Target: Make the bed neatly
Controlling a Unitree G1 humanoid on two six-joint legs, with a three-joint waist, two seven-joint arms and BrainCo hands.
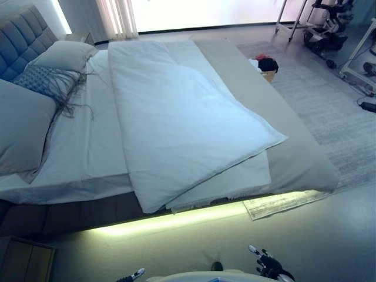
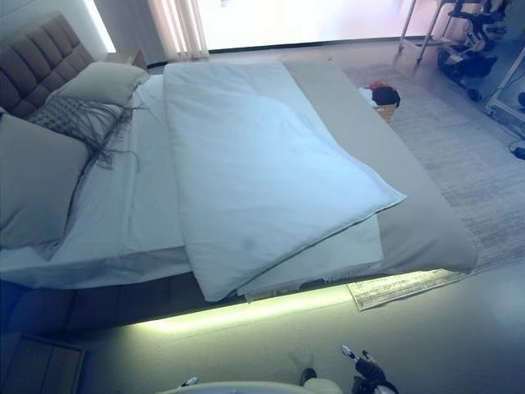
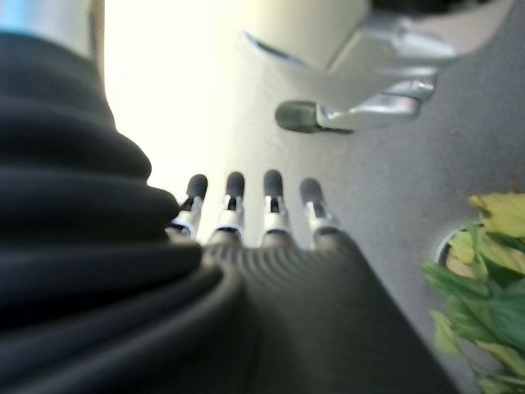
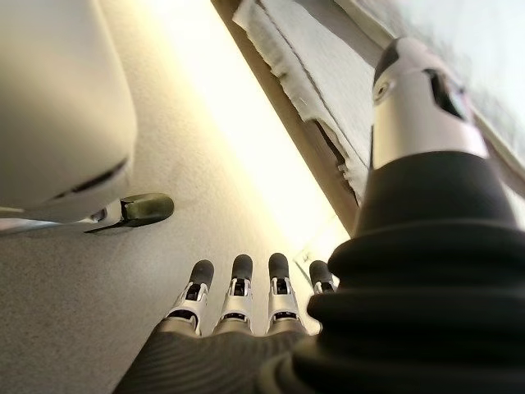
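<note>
A bed fills the middle of the eye views. A white duvet [image 1: 176, 117] lies folded over on itself across the mattress, its near corner hanging past the bed's side edge. A grey bedspread [image 1: 276, 117] shows along the foot side. Two grey pillows [image 1: 23, 123] and a fringed cushion [image 1: 44, 82] lie by the headboard [image 1: 20, 38]. My left hand [image 1: 130, 275] hangs low at the bottom edge, fingers straight [image 3: 246, 205], holding nothing. My right hand [image 1: 267, 263] also hangs low, fingers straight [image 4: 246, 287], empty, above the floor beside the bed.
A basket [image 1: 265, 66] with dark and red items stands on the rug [image 1: 329, 117] beyond the bed. A wooden nightstand [image 1: 23, 258] is at the lower left. Metal stands and equipment [image 1: 329, 29] are at the far right. A green plant [image 3: 484, 287] shows in the left wrist view.
</note>
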